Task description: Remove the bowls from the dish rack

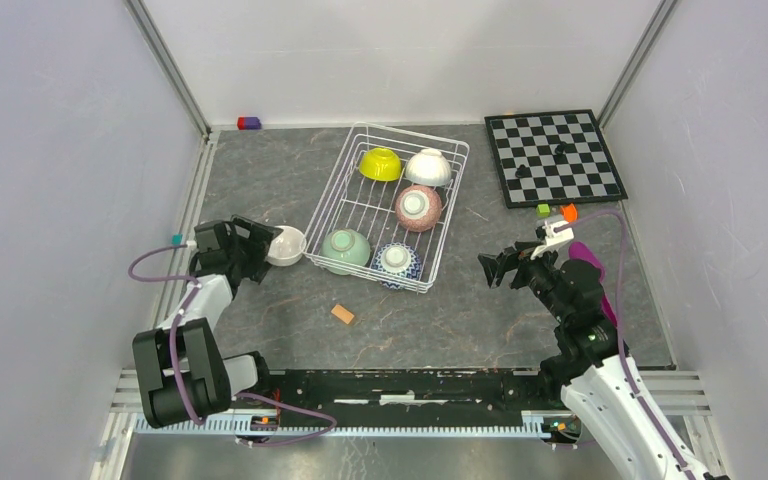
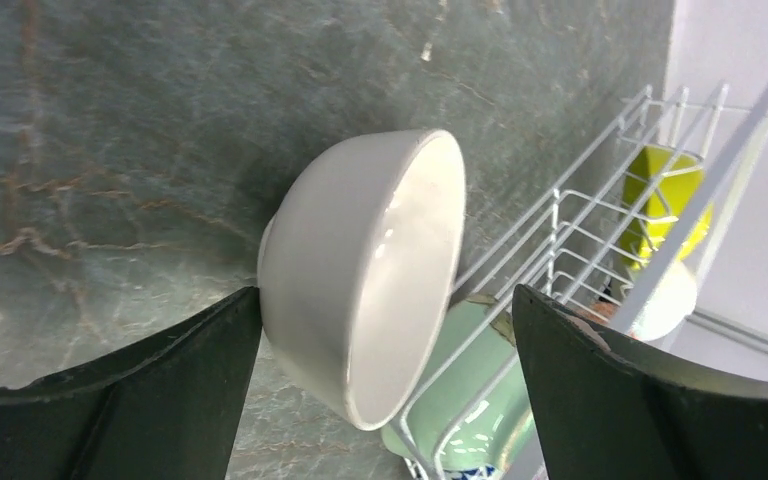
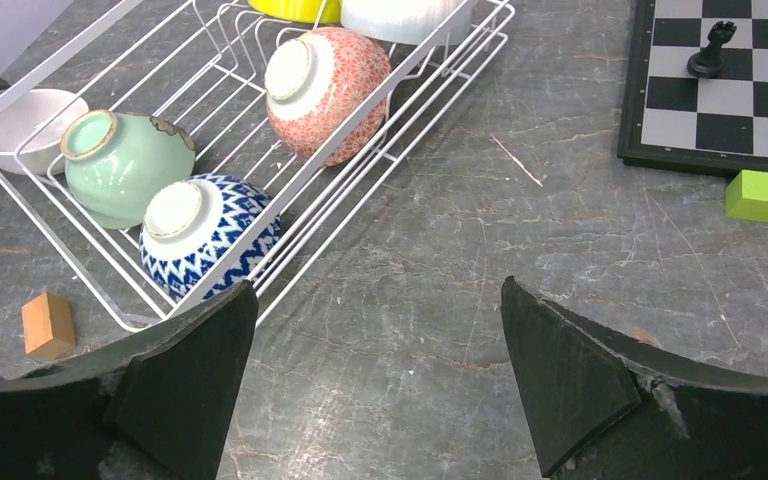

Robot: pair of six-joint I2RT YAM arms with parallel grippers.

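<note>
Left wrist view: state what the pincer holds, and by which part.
Nothing. The left pincer stands open around the small round white ceramic bowl, which rests on the grey table beside the white wire dish rack.

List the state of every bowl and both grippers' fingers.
Outer white bowl: on table, upright.
Yellow-green bowl: racked, inverted.
Racked white bowl: inverted.
Pink bowl: racked, inverted.
Pale green bowl: racked, inverted.
Blue-and-white bowl: racked, inverted.
Left fingers: open, flanking it.
Right fingers: open, empty.

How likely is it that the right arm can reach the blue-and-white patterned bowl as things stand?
Probably yes. The right gripper is open and faces the blue-and-white patterned bowl, which sits uncovered in the near corner of the dish rack; only the wire wall stands between.
</note>
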